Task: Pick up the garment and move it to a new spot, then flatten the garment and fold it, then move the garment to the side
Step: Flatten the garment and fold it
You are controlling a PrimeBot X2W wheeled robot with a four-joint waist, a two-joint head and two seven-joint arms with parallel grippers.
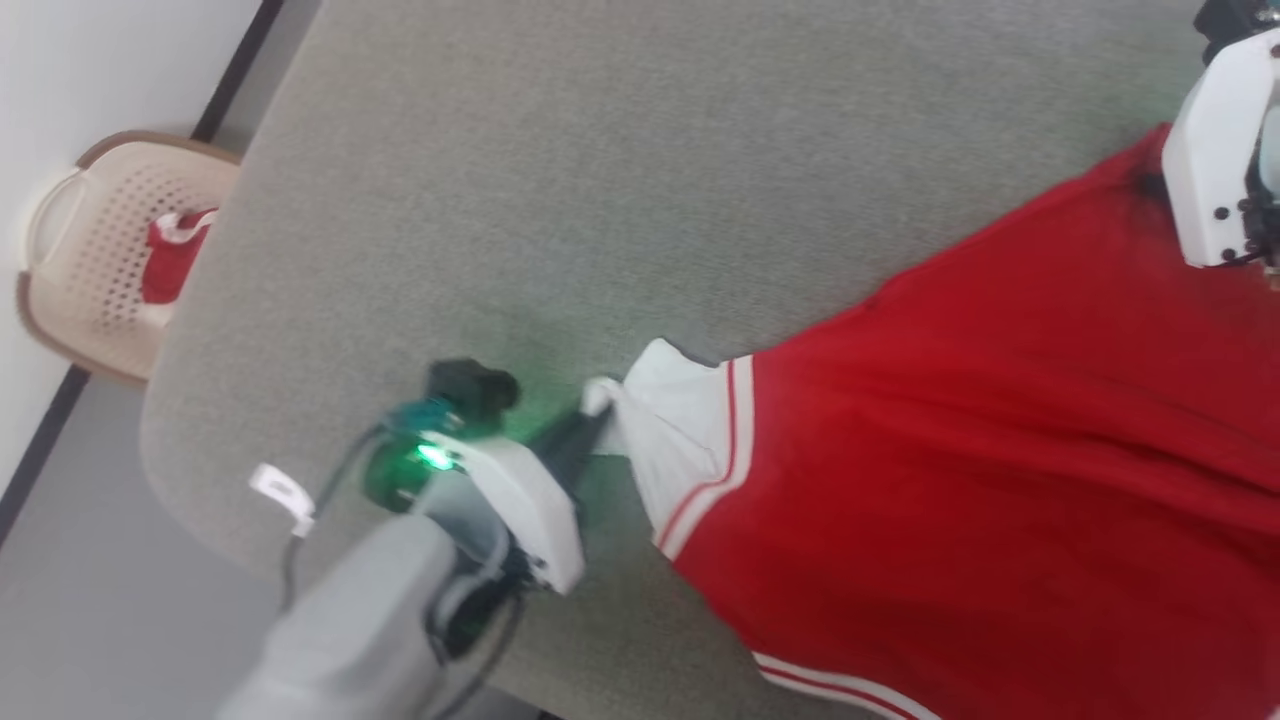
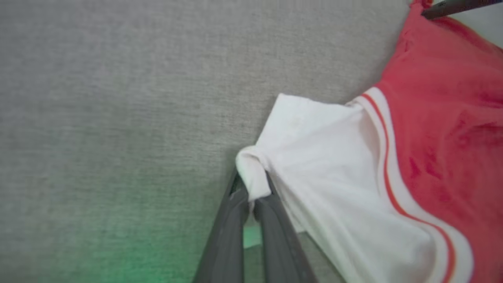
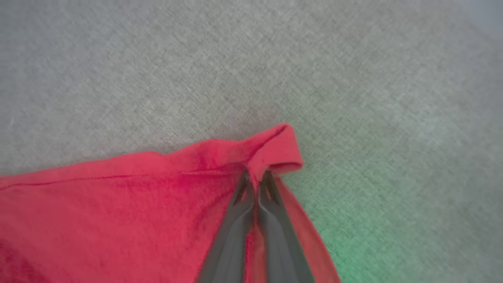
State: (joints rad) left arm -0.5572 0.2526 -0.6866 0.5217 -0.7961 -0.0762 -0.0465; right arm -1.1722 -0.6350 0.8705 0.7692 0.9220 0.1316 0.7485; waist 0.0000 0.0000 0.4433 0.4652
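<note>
Table: a grey fabric-covered top (image 1: pixel 600 150) takes up most of the head view, its rounded corner at the lower left of the frame; both wrist views show the same grey weave (image 2: pixel 118 98) (image 3: pixel 157 59).
Garment: the red shirt (image 1: pixel 1000 450) lies on the table across the right half of the head view, plain red side up and stretched from the centre to the upper right edge.
Sleeve: the white short sleeve (image 1: pixel 680 440), edged with red-and-white striped trim, points toward frame centre (its tip is bunched to a small knob); it is clearest in the left wrist view (image 2: pixel 334 165).
Left gripper: it reaches up from the lower left of the head view (image 1: pixel 595 420), a green light (image 1: pixel 435 458) glowing on its wrist. In its own view the two fingers (image 2: pixel 253 192) are pressed almost together, with the sleeve tip pinched between them.
Right gripper: its white housing (image 1: pixel 1215 150) sits at the upper right edge of the head view. In its own view the fingers (image 3: pixel 256 179) are closed tight on a folded red corner of the garment (image 3: pixel 98 216).
Basket: a beige perforated laundry basket (image 1: pixel 100 240) stands on the floor at the left edge.
Basket contents: a red-and-white cloth (image 1: pixel 170 265) lies inside.
</note>
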